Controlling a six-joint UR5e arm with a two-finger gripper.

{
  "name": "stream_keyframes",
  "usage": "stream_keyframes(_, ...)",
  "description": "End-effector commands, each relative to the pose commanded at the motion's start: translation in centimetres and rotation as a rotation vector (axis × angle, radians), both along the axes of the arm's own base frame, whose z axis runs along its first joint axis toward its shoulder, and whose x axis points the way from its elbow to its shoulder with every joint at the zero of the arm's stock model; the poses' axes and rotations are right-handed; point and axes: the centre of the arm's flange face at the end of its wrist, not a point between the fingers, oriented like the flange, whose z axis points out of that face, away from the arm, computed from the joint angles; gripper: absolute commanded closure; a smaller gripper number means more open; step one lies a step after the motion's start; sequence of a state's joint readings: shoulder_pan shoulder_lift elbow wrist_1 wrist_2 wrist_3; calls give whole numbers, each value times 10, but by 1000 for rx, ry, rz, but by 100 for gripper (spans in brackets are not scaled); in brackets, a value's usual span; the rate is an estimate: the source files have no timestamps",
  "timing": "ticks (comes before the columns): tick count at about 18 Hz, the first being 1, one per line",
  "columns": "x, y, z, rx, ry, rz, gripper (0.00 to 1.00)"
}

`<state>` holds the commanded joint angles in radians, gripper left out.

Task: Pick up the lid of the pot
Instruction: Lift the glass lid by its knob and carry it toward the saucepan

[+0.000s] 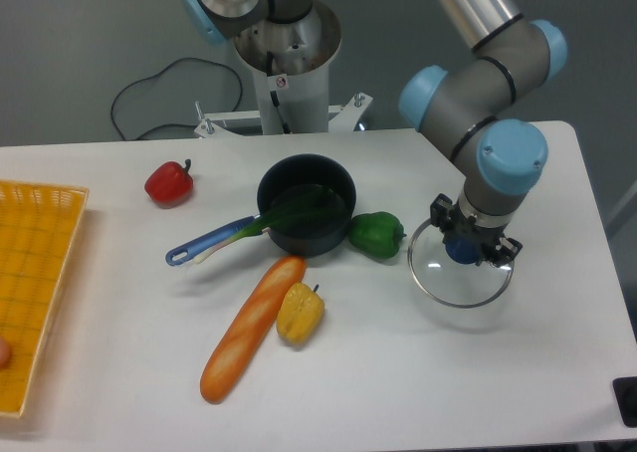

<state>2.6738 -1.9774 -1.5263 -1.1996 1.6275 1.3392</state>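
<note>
My gripper (465, 235) reaches in from the upper right and is shut on the blue knob of the pot lid (454, 286). The lid is clear glass with a thin metal rim, and it looks slightly raised and tilted. The fingers cover part of the knob. How far the lid is above the table cannot be told exactly.
Left of the lid lie a green pepper (376, 235) and a black pot (307, 243) with a long green item across it. A yellow pepper (300, 314), bread loaf (244, 339), red item (169, 184) and orange-yellow crate (38, 293) are further left.
</note>
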Motion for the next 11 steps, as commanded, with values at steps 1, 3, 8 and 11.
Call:
stream_keyframes(1,4,0,8,5,6,-3,64)
stream_keyframes(3,18,5,24,9,4,-20,64)
stream_keyframes(8,45,17,35,-2,-16,-55,64)
stream_keyframes(11,49,13,37,-7,-26,-54,63)
